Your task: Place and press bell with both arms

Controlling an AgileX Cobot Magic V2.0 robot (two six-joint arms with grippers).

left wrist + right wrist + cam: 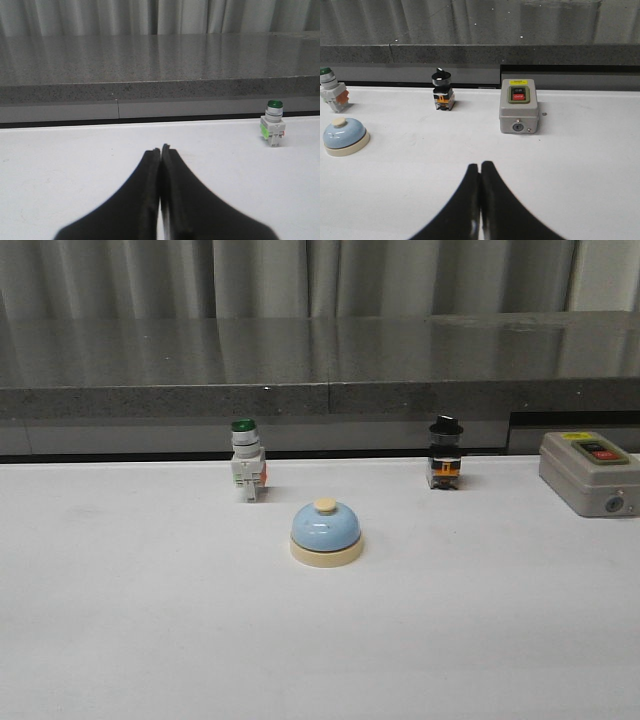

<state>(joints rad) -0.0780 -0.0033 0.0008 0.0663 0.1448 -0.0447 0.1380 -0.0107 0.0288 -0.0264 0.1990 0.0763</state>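
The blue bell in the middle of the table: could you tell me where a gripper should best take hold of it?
Probably from above, fingers closing across the cream base of the bell: it sits upright, the dome is smooth and sloping, and the rim offers straighter sides.

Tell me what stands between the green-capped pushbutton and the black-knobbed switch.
Nothing stands directly between the green-capped pushbutton and the black-knobbed switch; the front view shows bare white table there. The bell sits nearer the camera, in front of that gap.
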